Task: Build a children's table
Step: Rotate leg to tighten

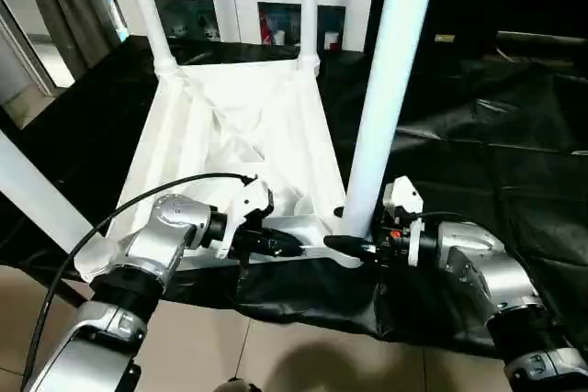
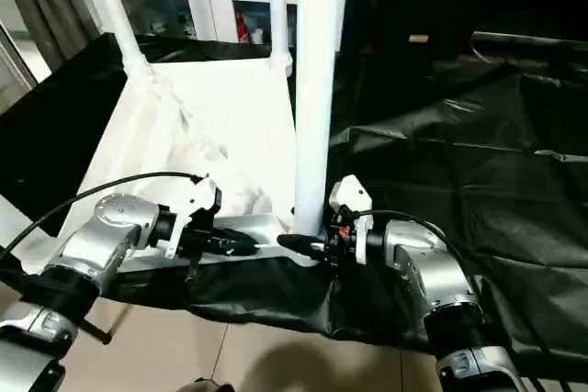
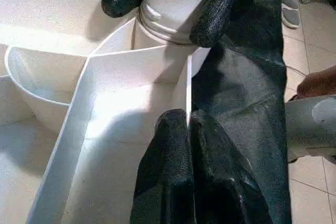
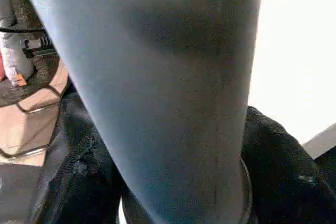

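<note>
Lying upside down on a black sheet [image 1: 478, 162] — the children's table [image 1: 230, 135], ribbed underside facing up, its square top [image 1: 220, 149] spanning from the near edge toward a white glass-door cabinet [image 1: 248, 6] at the back. Standing upright from the corner sockets: two far legs [image 1: 147, 6] and [image 1: 310, 6], and a near leg [image 1: 390, 71] rising tall at the near right corner. Slanting across the left edge of the head view, a fourth white leg [image 1: 37, 195], socket end visible beside the left arm.

Gripping the base of the near leg just above its socket — the right gripper [image 3: 168, 3], its black fingers [image 3: 220, 9] wrapping either side of the tube, seen from the left wrist as two pads flanking the threaded collar.

Resting closed at the near rim of the top — the left gripper [image 1: 276, 243], fingers pressed together against the thin white edge wall [image 3: 188, 87], pointing toward the right gripper and sitting just beside it.

Showing below the sheet's edge, tan floor tiles [image 1: 276, 355].
</note>
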Available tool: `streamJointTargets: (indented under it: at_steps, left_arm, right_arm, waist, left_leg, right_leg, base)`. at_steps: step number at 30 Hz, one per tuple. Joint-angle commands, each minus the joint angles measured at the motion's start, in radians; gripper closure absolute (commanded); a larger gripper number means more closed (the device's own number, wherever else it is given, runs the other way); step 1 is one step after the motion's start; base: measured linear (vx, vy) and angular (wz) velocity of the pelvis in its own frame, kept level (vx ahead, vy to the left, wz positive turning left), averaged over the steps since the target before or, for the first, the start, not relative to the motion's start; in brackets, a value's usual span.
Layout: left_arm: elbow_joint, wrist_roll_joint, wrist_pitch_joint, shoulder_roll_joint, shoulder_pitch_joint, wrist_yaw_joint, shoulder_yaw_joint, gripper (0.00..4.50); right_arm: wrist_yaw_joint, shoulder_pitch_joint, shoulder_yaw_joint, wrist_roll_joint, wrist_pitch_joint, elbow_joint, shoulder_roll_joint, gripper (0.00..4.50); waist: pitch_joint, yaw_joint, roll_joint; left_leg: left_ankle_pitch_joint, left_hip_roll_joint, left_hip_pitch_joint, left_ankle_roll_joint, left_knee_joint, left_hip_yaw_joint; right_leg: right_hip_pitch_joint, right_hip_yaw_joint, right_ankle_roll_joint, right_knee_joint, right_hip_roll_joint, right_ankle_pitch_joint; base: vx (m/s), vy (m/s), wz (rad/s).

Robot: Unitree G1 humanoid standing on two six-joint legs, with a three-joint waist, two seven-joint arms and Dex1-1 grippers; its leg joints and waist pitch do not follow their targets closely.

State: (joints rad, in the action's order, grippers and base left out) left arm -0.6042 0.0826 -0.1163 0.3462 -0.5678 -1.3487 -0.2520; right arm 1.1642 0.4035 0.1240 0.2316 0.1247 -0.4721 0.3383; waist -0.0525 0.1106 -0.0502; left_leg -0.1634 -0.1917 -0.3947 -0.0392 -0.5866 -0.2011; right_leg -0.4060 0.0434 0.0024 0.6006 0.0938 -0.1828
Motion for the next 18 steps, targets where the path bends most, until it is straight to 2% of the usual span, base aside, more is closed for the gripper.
streamJointTargets:
  at_steps: [1, 4, 6, 7, 9, 11, 13, 14, 15, 17, 18]
  left_arm:
    - [0.027, 0.014, 0.005, -0.006, -0.006, -0.005, 0.003, 4.5]
    - [0.011, 0.005, 0.018, -0.022, -0.015, 0.045, 0.012, 4.5]
    - [-0.052, -0.033, 0.048, -0.058, -0.048, 0.189, 0.03, 4.5]
    - [-0.077, -0.045, 0.055, -0.072, -0.062, 0.244, 0.038, 4.5]
    - [-0.126, -0.057, 0.066, -0.111, -0.092, 0.352, 0.059, 4.5]
    - [-0.143, -0.063, 0.066, -0.133, -0.105, 0.399, 0.063, 4.5]
    - [-0.166, -0.079, 0.064, -0.171, -0.124, 0.478, 0.058, 4.5]
    - [-0.169, -0.081, 0.064, -0.177, -0.126, 0.489, 0.058, 4.5]
    - [-0.182, -0.085, 0.064, -0.205, -0.136, 0.533, 0.059, 4.5]
    - [-0.182, -0.085, 0.064, -0.205, -0.136, 0.533, 0.059, 4.5]
    - [-0.199, -0.084, 0.071, -0.238, -0.145, 0.559, 0.059, 4.5]
  right_arm:
    - [-0.008, 0.004, -0.007, 0.007, 0.006, 0.008, 0.001, 1.84]
    - [-0.057, -0.001, -0.014, -0.005, 0.002, -0.001, -0.015, 1.88]
    - [-0.214, 0.005, -0.037, -0.044, -0.012, -0.049, -0.061, 1.88]
    - [-0.277, 0.01, -0.044, -0.061, -0.016, -0.071, -0.078, 1.88]
    - [-0.411, 0.018, -0.054, -0.1, -0.028, -0.116, -0.114, 1.89]
    - [-0.475, 0.02, -0.06, -0.112, -0.028, -0.134, -0.136, 1.89]
    - [-0.595, 0.027, -0.081, -0.118, -0.021, -0.159, -0.184, 1.89]
    - [-0.612, 0.029, -0.084, -0.118, -0.021, -0.162, -0.191, 1.89]
    - [-0.668, 0.033, -0.097, -0.116, -0.016, -0.17, -0.223, 1.89]
    - [-0.668, 0.033, -0.097, -0.116, -0.016, -0.17, -0.223, 1.89]
    - [-0.692, 0.036, -0.085, -0.13, -0.033, -0.176, -0.256, 1.89]
  waist:
    - [0.069, -0.002, 0.015]
    - [0.07, -0.001, 0.016]
    - [0.069, -0.005, 0.015]
    - [0.068, -0.008, 0.014]
    - [0.067, -0.014, 0.015]
    - [0.066, -0.018, 0.016]
    - [0.062, -0.022, 0.016]
    - [0.062, -0.024, 0.013]
    - [0.063, -0.024, 0.014]
    - [0.063, -0.025, 0.012]
    - [0.063, -0.026, 0.008]
  left_leg:
    - [-0.236, -0.041, 0.028, 0.043, 0.069, 0.015]
    - [-0.215, -0.039, 0.026, 0.046, 0.067, 0.015]
    - [-0.22, -0.037, 0.025, 0.041, 0.067, 0.016]
    - [-0.236, -0.036, 0.029, 0.026, 0.069, 0.017]
    - [-0.251, -0.033, 0.029, 0.005, 0.072, 0.019]
    - [-0.272, -0.033, 0.031, -0.003, 0.075, 0.021]
    - [-0.303, -0.032, 0.034, -0.003, 0.077, 0.021]
    - [-0.312, -0.031, 0.034, -0.007, 0.079, 0.023]
    - [-0.315, -0.032, 0.034, -0.01, 0.079, 0.024]
    - [-0.322, -0.032, 0.034, -0.013, 0.081, 0.024]
    - [-0.327, -0.031, 0.034, -0.012, 0.081, 0.023]
  right_leg:
    - [0.041, -0.029, -0.243, -0.063, 0.051, -0.194]
    - [0.041, -0.029, -0.241, -0.06, 0.05, -0.172]
    - [0.039, -0.029, -0.235, -0.064, 0.05, -0.184]
    - [0.037, -0.029, -0.226, -0.067, 0.051, -0.219]
    - [0.038, -0.029, -0.213, -0.071, 0.052, -0.26]
    - [0.04, -0.029, -0.201, -0.076, 0.052, -0.288]
    - [0.035, -0.031, -0.183, -0.085, 0.052, -0.337]
    - [0.035, -0.03, -0.175, -0.087, 0.053, -0.356]
    - [0.036, -0.03, -0.172, -0.087, 0.053, -0.36]
    - [0.035, -0.03, -0.168, -0.089, 0.052, -0.356]
    - [0.034, -0.031, -0.169, -0.089, 0.05, -0.338]
  base:
    - [0.0, 0.0, 0.0]
    - [0.0, 0.0, 0.0]
    - [0.0, 0.0, 0.0]
    - [0.0, 0.0, 0.0]
    - [0.0, 0.0, 0.0]
    - [0.0, 0.0, 0.0]
    - [0.0, 0.0, 0.0]
    - [0.0, 0.0, 0.0]
    - [0.0, 0.0, 0.0]
    - [0.0, 0.0, 0.0]
    - [0.0, 0.0, 0.0]
